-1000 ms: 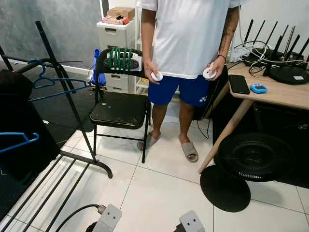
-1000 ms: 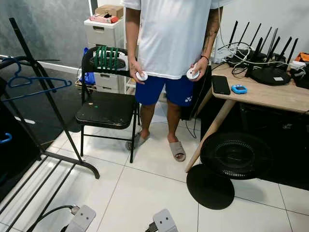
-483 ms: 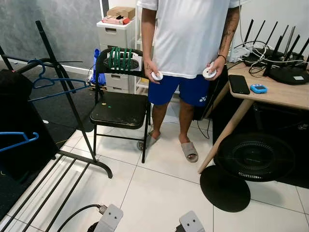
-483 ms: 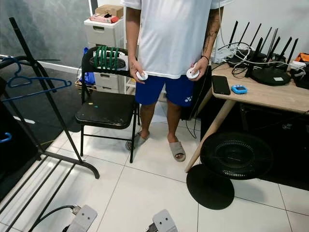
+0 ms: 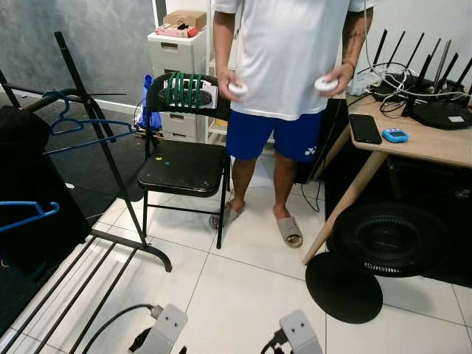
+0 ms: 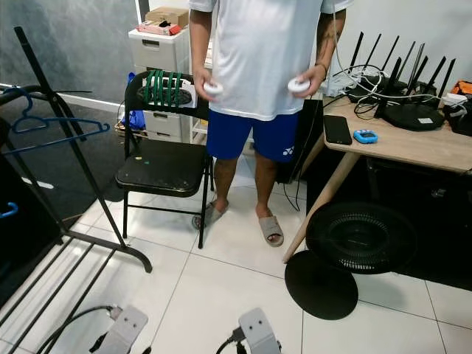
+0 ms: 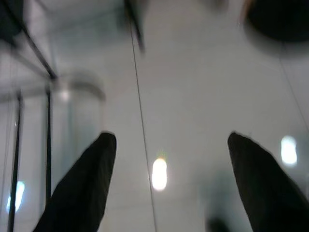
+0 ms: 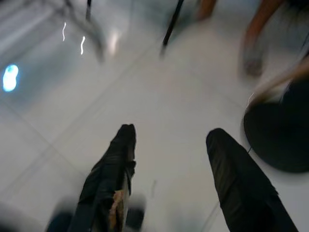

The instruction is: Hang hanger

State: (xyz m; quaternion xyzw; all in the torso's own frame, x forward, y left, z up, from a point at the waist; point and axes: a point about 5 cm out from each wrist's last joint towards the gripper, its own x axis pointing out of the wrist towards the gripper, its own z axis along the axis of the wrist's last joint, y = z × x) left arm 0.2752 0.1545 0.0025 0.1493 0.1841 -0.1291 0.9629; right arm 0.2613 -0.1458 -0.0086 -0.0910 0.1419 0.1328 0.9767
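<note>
The person's hands [image 5: 237, 85] have risen; both grippers' fingers [image 7: 82, 188] spread.

silver-grey blocky wrist housings on the left arm [image 5: 164, 332] and right arm [image 5: 299, 333], each trailing a thin black cable. each tool has two long, tapering black fingers [image 7: 82, 191], those on the right creased and worn.

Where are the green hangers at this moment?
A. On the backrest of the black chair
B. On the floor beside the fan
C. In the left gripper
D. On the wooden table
A. The green hangers hang in a row over the backrest of the black chair, next to the standing person; both grippers are low over the tiled floor, open and empty.
</note>
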